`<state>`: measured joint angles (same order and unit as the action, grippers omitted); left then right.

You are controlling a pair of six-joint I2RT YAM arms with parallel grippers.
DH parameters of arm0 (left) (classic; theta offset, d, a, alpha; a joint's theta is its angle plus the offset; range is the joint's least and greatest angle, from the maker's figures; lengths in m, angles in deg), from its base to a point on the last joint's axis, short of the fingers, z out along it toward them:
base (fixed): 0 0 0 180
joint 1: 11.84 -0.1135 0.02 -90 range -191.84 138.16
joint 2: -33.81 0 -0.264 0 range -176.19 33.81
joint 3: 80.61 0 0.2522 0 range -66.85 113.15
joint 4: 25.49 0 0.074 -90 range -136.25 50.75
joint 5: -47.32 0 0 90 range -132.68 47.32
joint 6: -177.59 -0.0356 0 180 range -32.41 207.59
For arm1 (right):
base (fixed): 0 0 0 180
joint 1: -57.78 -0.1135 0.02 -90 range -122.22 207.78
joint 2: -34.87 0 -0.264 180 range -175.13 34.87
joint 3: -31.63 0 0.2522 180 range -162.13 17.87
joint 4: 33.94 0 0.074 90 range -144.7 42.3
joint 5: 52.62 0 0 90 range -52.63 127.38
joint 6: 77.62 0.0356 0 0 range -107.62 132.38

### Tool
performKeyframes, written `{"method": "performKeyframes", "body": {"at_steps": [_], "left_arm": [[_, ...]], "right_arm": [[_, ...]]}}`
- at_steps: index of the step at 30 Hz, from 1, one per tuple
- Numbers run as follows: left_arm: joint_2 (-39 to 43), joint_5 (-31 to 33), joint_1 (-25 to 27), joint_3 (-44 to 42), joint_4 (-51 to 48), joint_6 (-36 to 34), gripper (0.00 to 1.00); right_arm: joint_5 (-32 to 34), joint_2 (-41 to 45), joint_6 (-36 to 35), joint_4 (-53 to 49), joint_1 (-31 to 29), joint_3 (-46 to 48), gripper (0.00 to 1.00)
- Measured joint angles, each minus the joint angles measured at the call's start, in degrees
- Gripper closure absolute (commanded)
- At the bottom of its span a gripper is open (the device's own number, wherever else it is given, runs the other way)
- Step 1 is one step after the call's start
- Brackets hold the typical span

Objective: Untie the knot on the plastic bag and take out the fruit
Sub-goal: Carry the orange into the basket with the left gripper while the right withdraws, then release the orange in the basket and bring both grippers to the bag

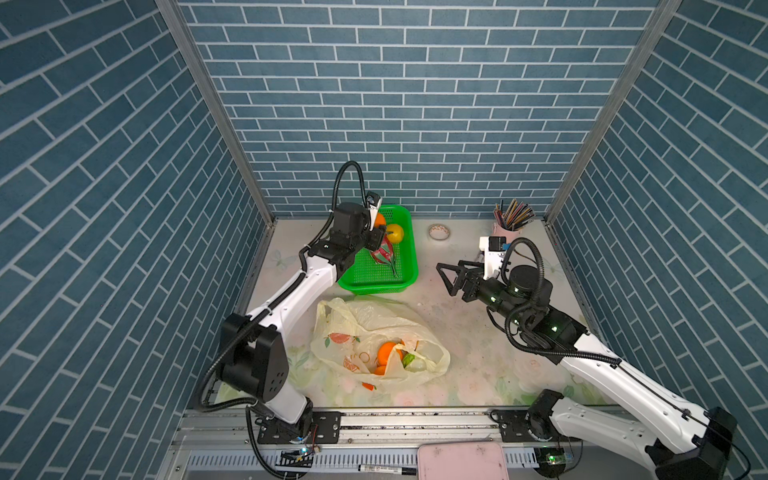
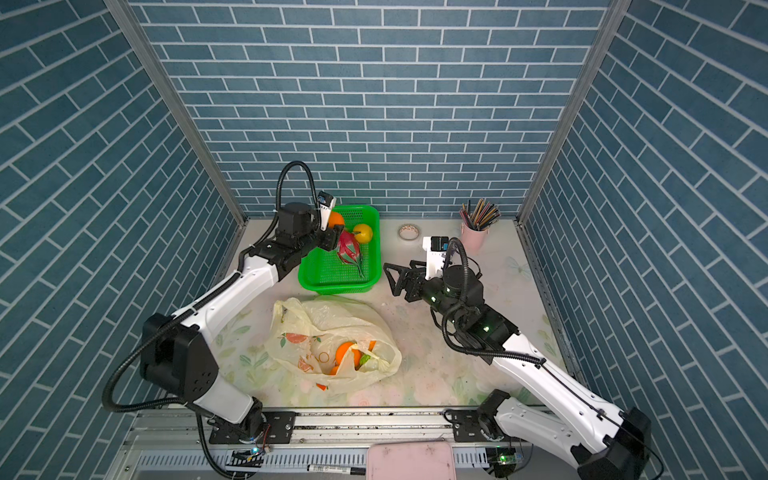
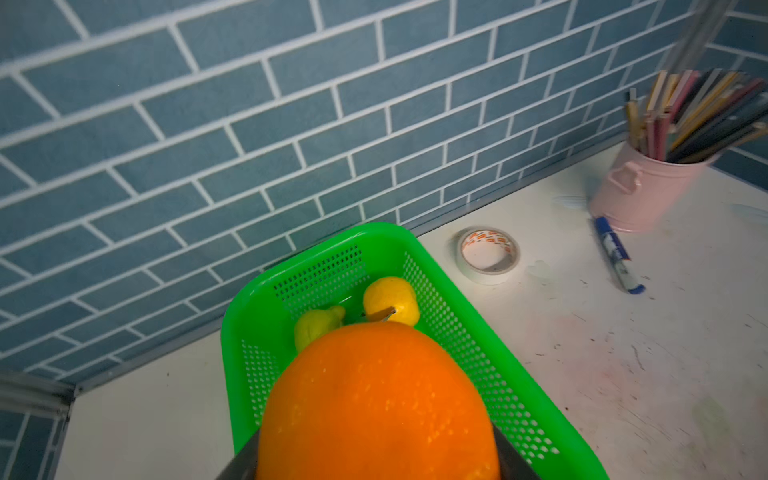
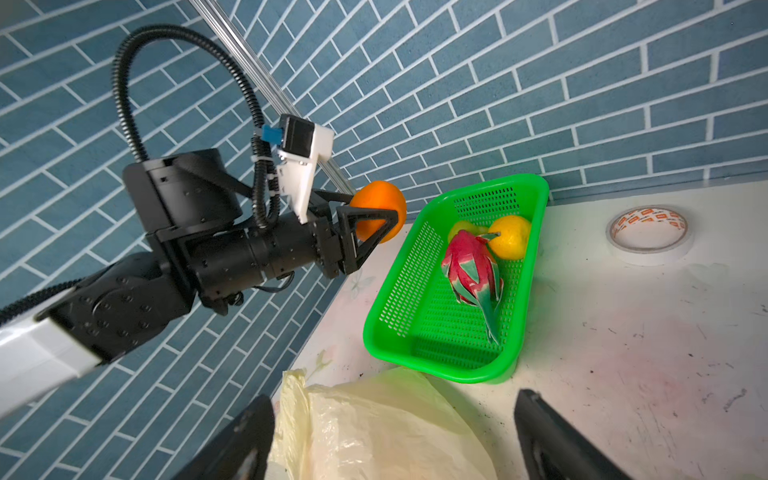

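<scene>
The left gripper point(image 4: 374, 218) clamps an orange point(image 4: 378, 193) between its jaws above the far left corner of the basket point(image 1: 374, 288). The basket stands by the far edge of the tabletop point(image 1: 478, 340), long axis running far to front. Its bare floor lies inward and frontward of the jaws, beside the dragon fruit point(image 4: 471, 266), so a small shift inward before release looks wise. The right gripper point(image 1: 444, 280) hovers just right of the basket, jaws wide and empty, seemingly the nearer to the open bag point(image 1: 365, 320) by the front edge, where more fruit point(image 1: 388, 352) lies.
</scene>
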<state>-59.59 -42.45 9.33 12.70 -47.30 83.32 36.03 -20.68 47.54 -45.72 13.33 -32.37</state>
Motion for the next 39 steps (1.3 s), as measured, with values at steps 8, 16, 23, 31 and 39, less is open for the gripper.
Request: {"method": "performKeyframes", "body": {"at_steps": [8, 16, 23, 31, 39], "left_arm": [[-11.4, 5.0, -4.5, 4.9, -8.0, 8.4, 0.47], [-22.3, 6.0, -4.8, 9.6, -13.2, 11.3, 0.47], [-26.4, 5.9, -4.9, 10.8, -13.7, 13.1, 0.47], [-31.7, 3.1, -5.2, 14.5, -13.2, 14.2, 0.29], [-31.8, 0.5, -5.2, 15.1, -13.3, 15.0, 0.15]], "right_arm": [[-0.4, -2.4, -2.7, -0.7, 1.1, 0.0, 0.08], [-1.6, -3.2, -3.7, -0.7, 2.3, 0.0, 0.08], [-2.8, -3.2, -4.0, -0.7, 2.5, 0.0, 0.08], [-3.5, -3.0, -4.2, -0.7, 2.5, 0.0, 0.08], [-3.6, -1.6, -4.2, -1.0, 2.6, 0.0, 0.08]]}}
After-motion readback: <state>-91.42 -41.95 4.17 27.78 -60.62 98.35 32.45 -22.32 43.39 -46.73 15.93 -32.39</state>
